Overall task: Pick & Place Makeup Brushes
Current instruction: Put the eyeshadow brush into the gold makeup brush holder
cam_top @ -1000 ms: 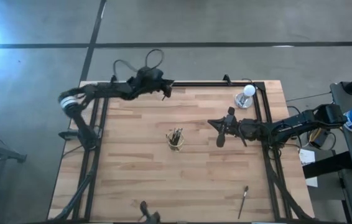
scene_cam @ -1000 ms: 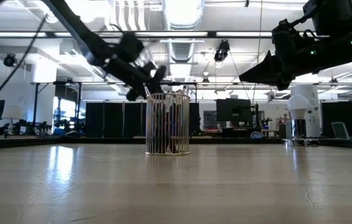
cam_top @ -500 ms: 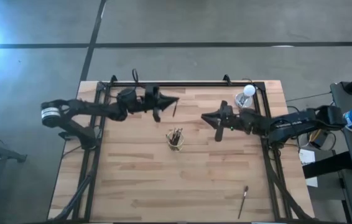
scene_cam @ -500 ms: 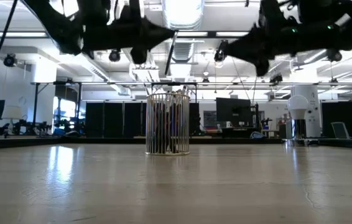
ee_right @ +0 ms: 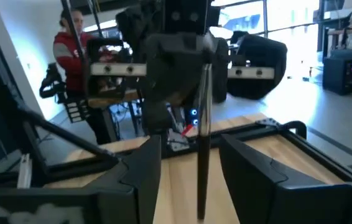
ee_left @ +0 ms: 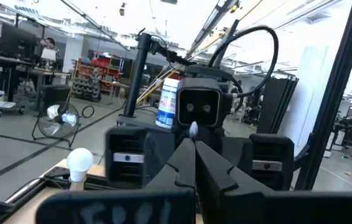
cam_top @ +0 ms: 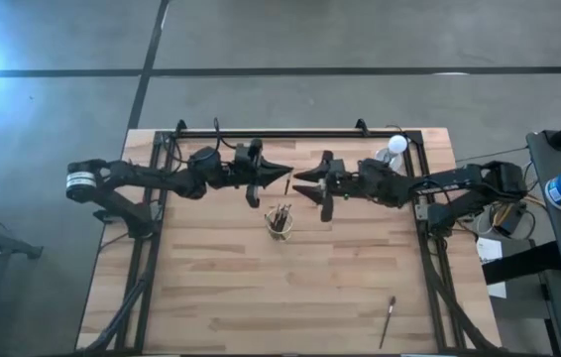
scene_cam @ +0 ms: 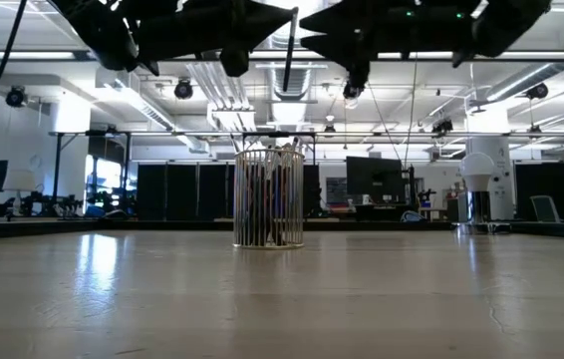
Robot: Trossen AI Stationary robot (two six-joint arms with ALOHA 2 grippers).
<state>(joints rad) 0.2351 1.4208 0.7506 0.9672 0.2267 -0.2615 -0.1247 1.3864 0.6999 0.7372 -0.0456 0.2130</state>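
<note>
- I have both arms raised above the far half of the pale wooden slatted table (cam_top: 211, 288), tips facing each other. The left gripper (cam_top: 282, 176) is clenched on 1 thin dark makeup brush (scene_cam: 288, 50), which hangs upright from its tips in the low view.
- The right gripper (cam_top: 301, 181) has its fingers (ee_right: 250, 171) partly open, 1 on either side of that brush's shaft. In the right wrist view the shaft runs straight down the gap between them, touching neither as far as I can tell.
- Just nearer than the 2 tips stands the round wire-mesh cup (scene_cam: 269, 197), with several more dark brushes upright in it (cam_top: 280, 217).
- 1 stray brush (cam_top: 390, 319) lies flat near the table's near right edge, well apart from everything else.
- I read this as a hand-over in mid-air (a judgement, not something I can see finished): the right jaws have yet to close.
- Handling: the brush looks light and stiff, a slim smooth handle that could pivot or slip in a narrow pinch. I would take it on the bare handle, clear of the left tips and away from the soft bristle end, and close squarely so it stays upright for the cup.
- The white round-topped bulb-like object (cam_top: 396, 145) at the far right corner is out of my way.
</note>
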